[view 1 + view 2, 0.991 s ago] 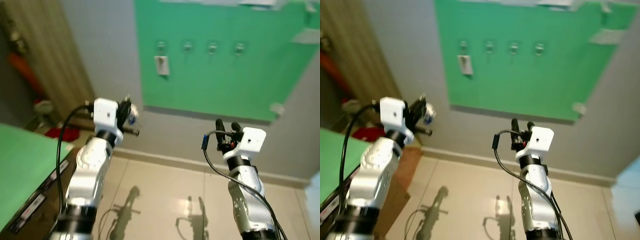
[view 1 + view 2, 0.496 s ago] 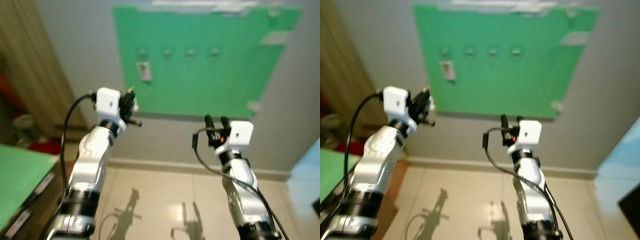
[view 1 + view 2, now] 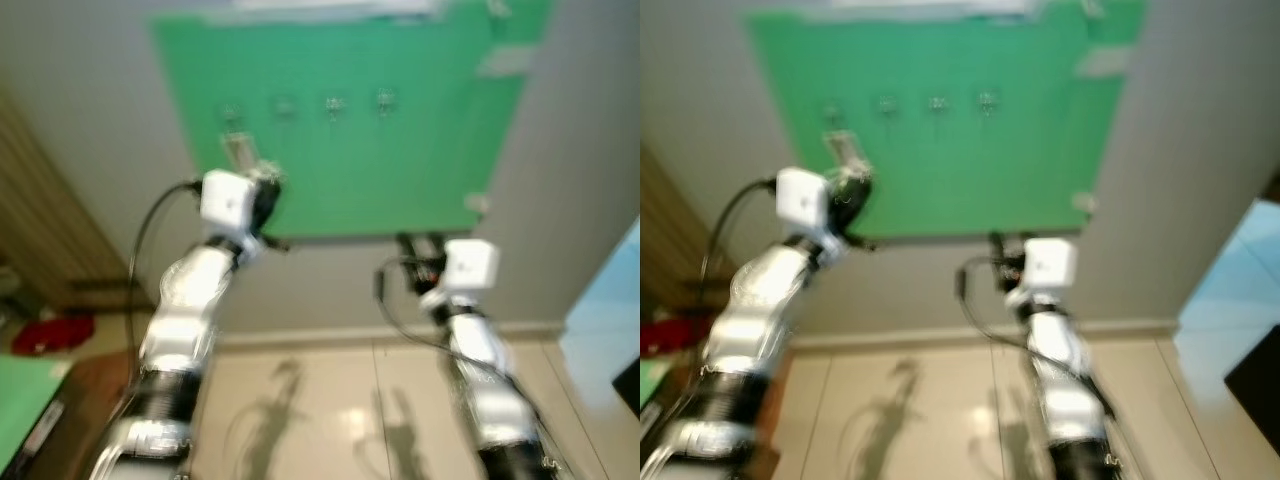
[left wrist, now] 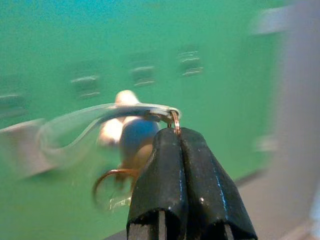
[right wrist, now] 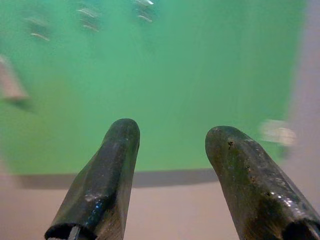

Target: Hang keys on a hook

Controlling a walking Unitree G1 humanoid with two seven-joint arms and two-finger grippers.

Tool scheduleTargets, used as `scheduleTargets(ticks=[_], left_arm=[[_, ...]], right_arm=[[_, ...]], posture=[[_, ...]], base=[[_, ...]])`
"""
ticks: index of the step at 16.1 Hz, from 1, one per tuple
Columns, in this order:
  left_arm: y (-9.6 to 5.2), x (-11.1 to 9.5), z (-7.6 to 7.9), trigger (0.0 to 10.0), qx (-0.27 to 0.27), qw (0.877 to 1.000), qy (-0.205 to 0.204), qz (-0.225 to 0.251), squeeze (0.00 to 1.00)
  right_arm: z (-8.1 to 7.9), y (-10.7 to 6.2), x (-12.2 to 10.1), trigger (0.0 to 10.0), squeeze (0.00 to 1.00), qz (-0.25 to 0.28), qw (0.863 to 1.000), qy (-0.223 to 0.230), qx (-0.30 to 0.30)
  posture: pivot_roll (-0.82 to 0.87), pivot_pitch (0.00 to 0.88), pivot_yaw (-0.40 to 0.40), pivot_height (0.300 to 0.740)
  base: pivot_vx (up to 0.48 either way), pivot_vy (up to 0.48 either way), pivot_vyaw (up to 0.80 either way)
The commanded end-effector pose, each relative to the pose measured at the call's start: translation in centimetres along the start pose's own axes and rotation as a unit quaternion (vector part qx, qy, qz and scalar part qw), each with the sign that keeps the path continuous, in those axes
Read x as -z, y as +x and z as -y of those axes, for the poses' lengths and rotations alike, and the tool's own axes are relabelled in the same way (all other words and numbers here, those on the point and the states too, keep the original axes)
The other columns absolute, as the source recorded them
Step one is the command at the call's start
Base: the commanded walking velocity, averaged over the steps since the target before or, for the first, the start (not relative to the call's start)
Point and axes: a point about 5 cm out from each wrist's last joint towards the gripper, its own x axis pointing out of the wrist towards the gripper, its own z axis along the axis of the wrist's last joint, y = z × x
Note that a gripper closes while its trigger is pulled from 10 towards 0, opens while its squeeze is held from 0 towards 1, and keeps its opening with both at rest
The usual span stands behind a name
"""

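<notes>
A green board (image 3: 400,160) on the grey wall carries a row of several small hooks (image 3: 335,103). A white tag (image 3: 238,152) hangs from the leftmost one. My left gripper (image 4: 179,132) is shut on a key ring (image 4: 172,116). A clear loop (image 4: 70,135), a blue and white fob (image 4: 132,142) and a copper ring dangle from the key ring. In the eye views the left gripper (image 3: 268,188) is raised just below the white tag, in front of the board. My right gripper (image 5: 170,145) stands open and empty, lower down (image 3: 415,243) before the board's bottom edge.
A brown striped panel (image 3: 45,230) lines the wall on the left. A red thing (image 3: 45,335) lies on the floor there, and a green surface (image 3: 20,405) shows at the bottom left. A pale blue object (image 3: 610,310) stands at the right. Beige tiles (image 3: 330,400) lie below.
The camera has swung, so the board sits further left and larger in the picture. My left gripper with the keys has risen toward the board's left hooks. The right gripper stays open.
</notes>
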Motion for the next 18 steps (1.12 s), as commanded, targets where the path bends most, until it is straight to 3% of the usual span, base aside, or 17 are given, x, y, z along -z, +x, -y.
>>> scheduleTargets(ticks=[1, 10, 13, 18], left_arm=[[-0.5, -0.3, -1.7, 0.0, -0.021, 1.0, 0.016, 0.001, 0.0], [0.2, -0.7, -1.9, 0.0, -0.011, 1.0, 0.026, 0.006, 0.0], [0.9, -1.4, -2.1, 0.0, 0.0, 0.999, 0.034, 0.008, 0.0], [2.3, -0.4, -0.6, 0.0, 0.134, 0.988, 0.035, -0.063, 0.0]], right_arm=[[-1.8, 0.6, -0.6, 10.0, 0.0, 0.014, 1.0, 0.011, -0.024], [-2.7, 1.3, -0.8, 10.0, 0.0, 0.013, 0.999, 0.018, -0.046], [-3.0, 1.5, -0.9, 10.0, 0.0, 0.014, 0.998, 0.018, -0.056], [-3.3, 2.1, -1.3, 10.0, 0.0, 0.017, 0.998, 0.015, -0.064]], posture=[[-0.15, 0.0, 0.094, 0.707], [-0.13, 0.0, 0.089, 0.707], [-0.13, 0.0, 0.084, 0.707], [-0.13, 0.0, 0.089, 0.707]], base=[[0.472, 0.0, 0.0], [0.46, 0.0, 0.0], [0.114, 0.0, 0.0], [0.0, 0.0, 0.0]])
